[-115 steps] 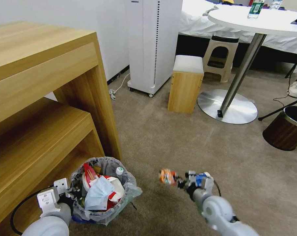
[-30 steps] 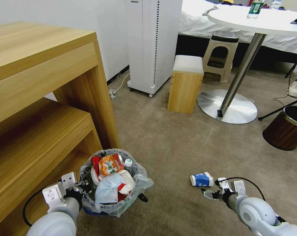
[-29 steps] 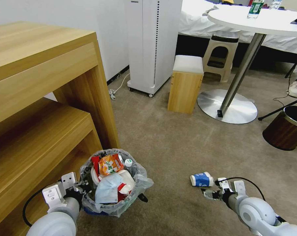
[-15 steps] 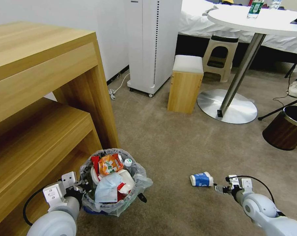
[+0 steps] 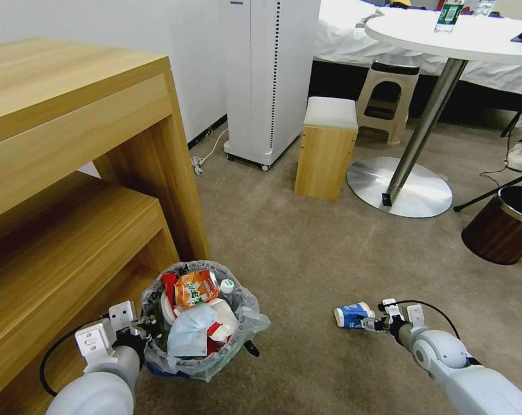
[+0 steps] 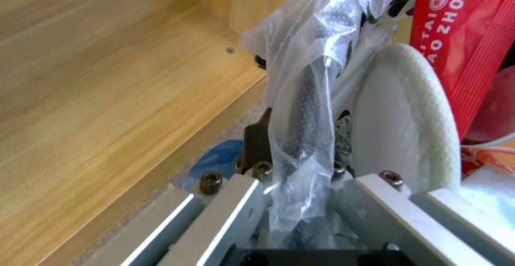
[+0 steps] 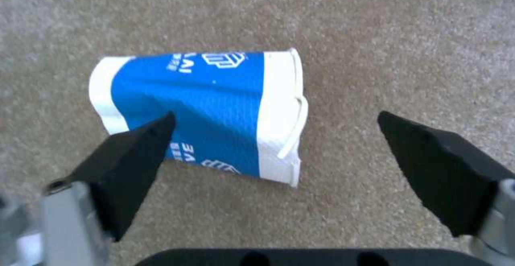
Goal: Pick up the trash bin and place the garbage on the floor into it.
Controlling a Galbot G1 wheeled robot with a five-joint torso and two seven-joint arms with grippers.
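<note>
Left hand [image 5: 141, 333] clamps the rim of the trash bin [image 5: 237, 337], near left. Right hand [image 5: 369, 324] spread wide at blue-white cup [image 5: 351, 315] lying on floor [image 5: 307, 248].

The floor [image 5: 307, 242] is tan short-pile carpet, and several things rest directly on it. Seen from the head camera, a blue-and-white cup [image 5: 353, 315] lies on its side at about 5 o'clock — flattened, its rim toward the robot's right. At 12 o'clock stands a wooden stool [image 5: 326, 147], with the round table's steel base [image 5: 400, 193] just beside it at 1 o'clock. A dark-brown bin [image 5: 502, 226] sits at 3 o'clock (silver rim). The wooden shelf unit [image 5: 70, 173] stands at 9 o'clock.
</note>
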